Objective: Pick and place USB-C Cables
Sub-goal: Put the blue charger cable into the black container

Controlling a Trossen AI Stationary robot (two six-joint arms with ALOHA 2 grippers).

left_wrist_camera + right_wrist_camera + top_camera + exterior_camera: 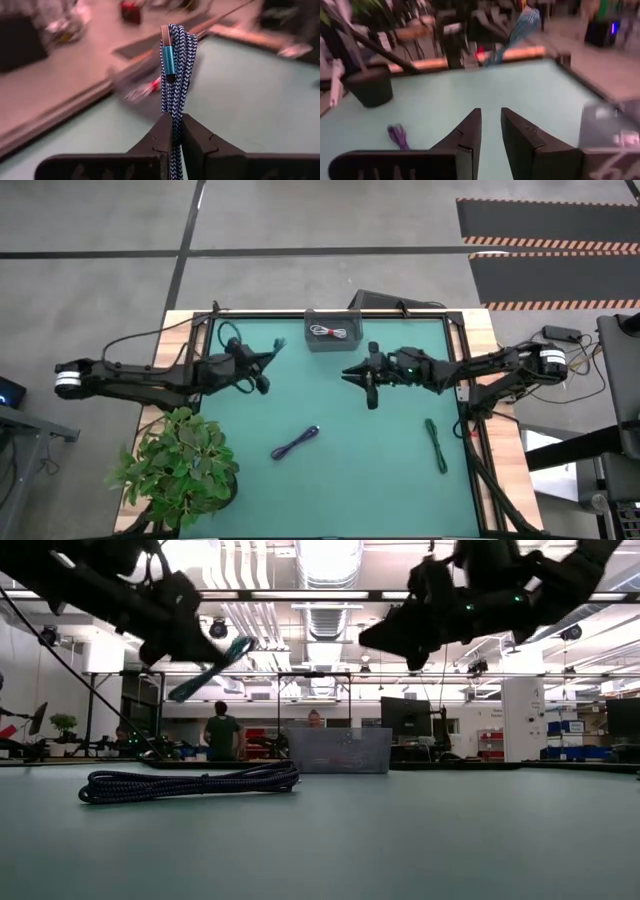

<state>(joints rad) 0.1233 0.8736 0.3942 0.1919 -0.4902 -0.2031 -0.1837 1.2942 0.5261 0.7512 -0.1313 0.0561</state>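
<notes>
My left gripper (266, 357) hovers over the table's far left part, shut on the blue cable bundle (277, 343), which also shows in the low view (210, 668). My right gripper (352, 373) hangs above the table's middle, narrowly open and touching nothing. The white-and-red cable (333, 332) lies inside the grey tray (312, 340) at the far edge. Flat on the green mat are the purple cable (296, 442), nearer the front (190, 782), and the dark green cable (436, 444), to the near right. My left gripper pinches the blue cable bundle between its two fingers (162, 131), several strands together, across its length. The fingers come from the table's left, about level. The plug end (168, 55) sticks out past the fingertips, and the bundle is lifted clear of the table, tilted (222, 658).
A potted plant (180, 465) stands at the near left corner. A black frame (478, 330) borders the mat. Black robot wires run along the left and right edges. People stand in the room far behind the tray (340, 750).
</notes>
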